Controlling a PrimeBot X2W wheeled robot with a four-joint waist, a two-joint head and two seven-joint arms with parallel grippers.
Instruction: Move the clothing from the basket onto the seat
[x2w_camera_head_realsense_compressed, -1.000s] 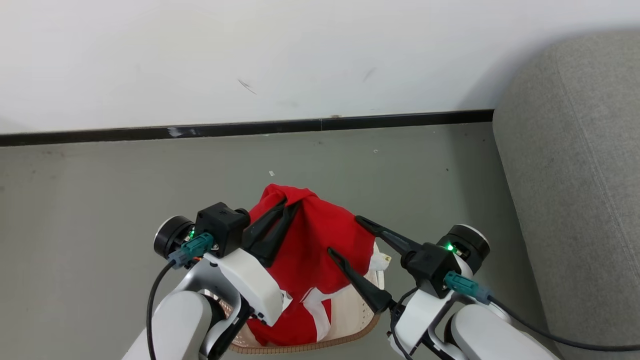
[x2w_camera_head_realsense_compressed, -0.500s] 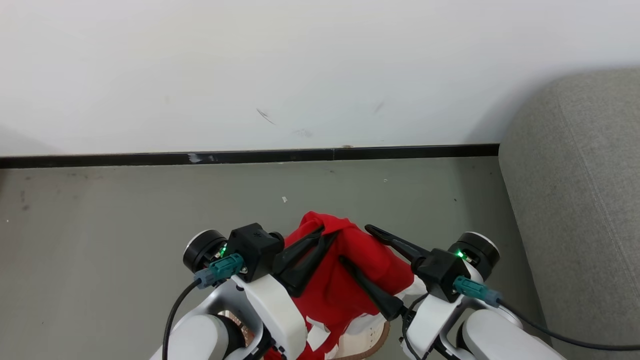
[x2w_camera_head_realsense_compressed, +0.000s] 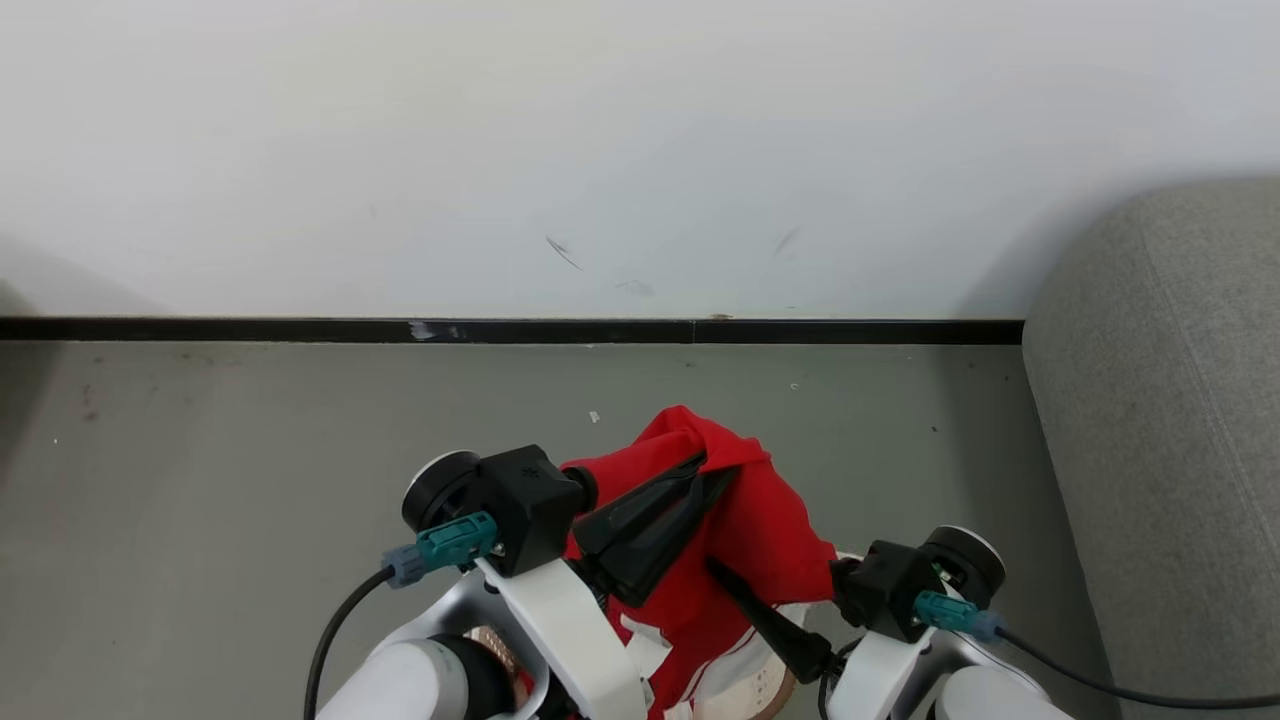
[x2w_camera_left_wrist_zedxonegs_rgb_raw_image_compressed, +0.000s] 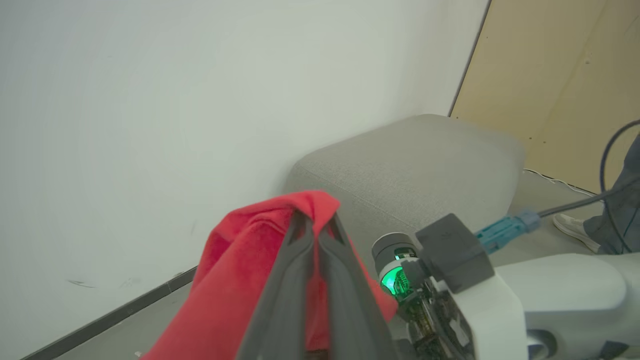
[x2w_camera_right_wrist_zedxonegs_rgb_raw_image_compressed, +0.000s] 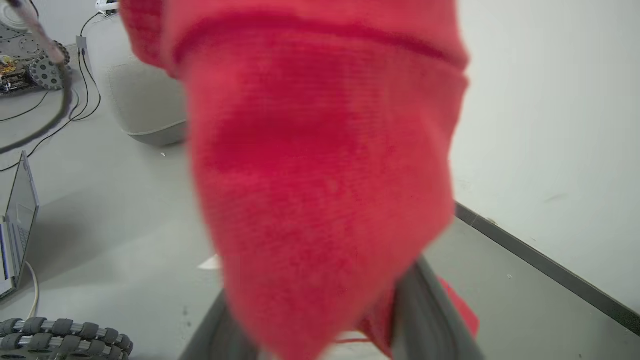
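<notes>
**Floor** (x2w_camera_head_realsense_compressed: 200, 500): grey, bounded at the far edge by a black skirting (x2w_camera_head_realsense_compressed: 250, 329) under a white wall (x2w_camera_head_realsense_compressed: 600, 150).

**Left gripper** (x2w_camera_head_realsense_compressed: 715, 468): jaws closed together on a fold of the clothing. In the left wrist view the two fingers (x2w_camera_left_wrist_zedxonegs_rgb_raw_image_compressed: 300, 280) meet at their tips, and red cloth is draped over and around those tips.

**Clothing** (x2w_camera_head_realsense_compressed: 760, 520): one bright red garment, raised clear of the floor.
- Its peak sits at the left jaws.
- The body hangs down from there, with white panels (x2w_camera_head_realsense_compressed: 640, 650) at the lower end.
- The lower end reaches into the basket.
- In the right wrist view it is a broad red sheet (x2w_camera_right_wrist_zedxonegs_rgb_raw_image_compressed: 320, 175) hanging close to the lens and tapering downward between the right jaws.

**Basket** (x2w_camera_head_realsense_compressed: 750, 690): cream, perforated, with a brown rim. It stands on the floor below both arms, well short of the skirting and left of the seat, and is largely covered by the arms and the garment.

**Right gripper** (x2w_camera_head_realsense_compressed: 770, 575): jaws well apart.
- One finger (x2w_camera_head_realsense_compressed: 765, 620) lies bare against the near side of the cloth.
- The other is behind the cloth.
- The garment hangs between the two, and whether either presses on it cannot be told.

**Seat** (x2w_camera_head_realsense_compressed: 1170, 450): grey woven sofa with a rounded edge, at the right end of the floor against the wall. No cloth lies on it.

**Laptop** (x2w_camera_right_wrist_zedxonegs_rgb_raw_image_compressed: 15, 225): on the floor, open, at the left of the right wrist view, with cables (x2w_camera_right_wrist_zedxonegs_rgb_raw_image_compressed: 75, 105) beyond it.
</notes>
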